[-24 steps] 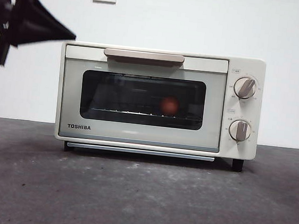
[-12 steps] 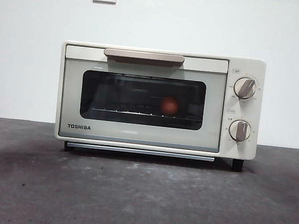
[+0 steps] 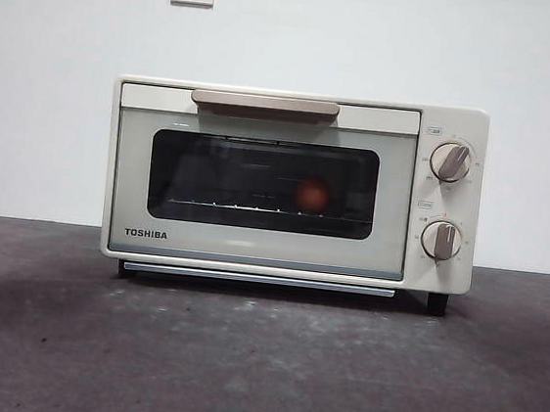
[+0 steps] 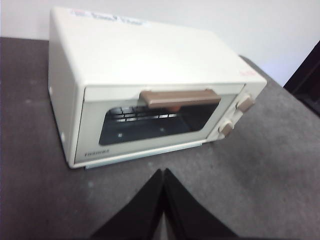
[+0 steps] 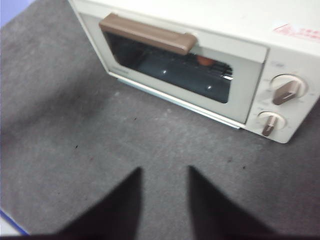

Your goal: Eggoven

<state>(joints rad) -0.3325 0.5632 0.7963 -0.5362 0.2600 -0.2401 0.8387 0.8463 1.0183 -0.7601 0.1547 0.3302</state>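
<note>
The reddish-brown egg (image 3: 312,194) is seen on the rack behind the TOSHIBA toaster oven's (image 3: 250,253) shut door, so both tools, left (image 4: 164,172) pinched together, right (image 5: 164,172) parted, are best kept clear above the desk (image 3: 259,362).

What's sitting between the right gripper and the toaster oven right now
Nothing: in the right wrist view only bare dark table lies between the open right gripper and the closed toaster oven.

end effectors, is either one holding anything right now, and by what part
Nothing held: left end effector shut and empty, right end effector open and empty.
</note>
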